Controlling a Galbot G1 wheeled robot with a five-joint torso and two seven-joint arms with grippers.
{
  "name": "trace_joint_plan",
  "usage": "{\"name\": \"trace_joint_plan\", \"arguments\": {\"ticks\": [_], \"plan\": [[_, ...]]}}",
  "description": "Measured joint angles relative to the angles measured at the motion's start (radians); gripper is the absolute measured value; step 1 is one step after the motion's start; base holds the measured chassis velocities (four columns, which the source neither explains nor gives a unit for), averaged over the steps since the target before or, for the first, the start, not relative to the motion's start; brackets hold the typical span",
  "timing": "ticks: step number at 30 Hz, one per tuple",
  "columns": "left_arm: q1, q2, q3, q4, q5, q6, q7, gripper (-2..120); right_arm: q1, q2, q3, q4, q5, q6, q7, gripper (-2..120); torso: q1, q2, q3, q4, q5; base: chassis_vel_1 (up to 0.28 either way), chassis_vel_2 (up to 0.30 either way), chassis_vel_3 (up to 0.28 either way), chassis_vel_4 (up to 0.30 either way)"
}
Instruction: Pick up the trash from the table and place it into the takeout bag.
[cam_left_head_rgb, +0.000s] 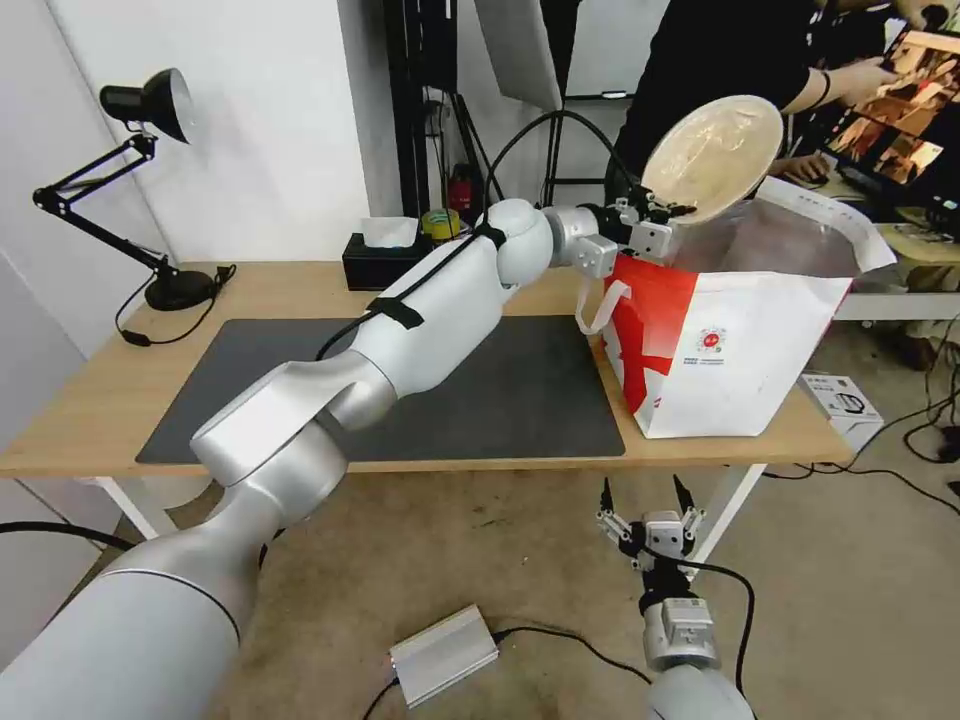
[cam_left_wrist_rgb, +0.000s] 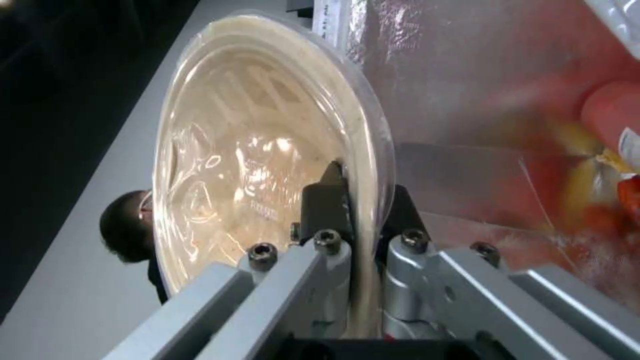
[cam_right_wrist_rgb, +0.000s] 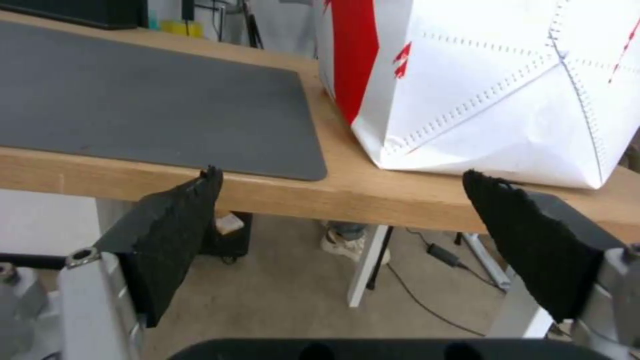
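I have the left gripper (cam_left_head_rgb: 662, 212) extended across the long light-wood table (cam_left_head_rgb: 90, 400) and raised over the open mouth of the large white-and-red takeout bag with silver foil lining (cam_left_head_rgb: 735, 350). Its jaws are clenched on the rim of the soiled beige shallow bowl (cam_left_head_rgb: 712, 157), one finger (cam_left_wrist_rgb: 325, 200) inside the rim and the other outside. The bowl is tilted steeply on edge, its hollow facing the head camera, and hangs above the bag's left rear rim. The bag stands upright on the right end of the table, just beside the large dark grey mat (cam_left_head_rgb: 250, 370). In the left wrist view I see an orange-red object (cam_left_wrist_rgb: 610, 120) lying inside the bag against the foil.

I hold the right gripper (cam_left_head_rgb: 647, 512) low in front of the table edge, below the bag, jaws released and spread wide, grasping nothing.
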Motion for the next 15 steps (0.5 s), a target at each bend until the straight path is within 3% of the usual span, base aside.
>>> {"name": "trace_joint_plan", "arguments": {"ticks": [15], "plan": [[0.007, 0.001, 0.042, 0.005, -0.044, -0.016, -0.018, 1, 0.002, 0.005, -0.003, 0.000, 0.000, 0.000, -0.001, 92, 0.000, 0.000, 0.000, -0.0001, 0.0000, 0.000, 0.000, 0.000, 0.000]]}}
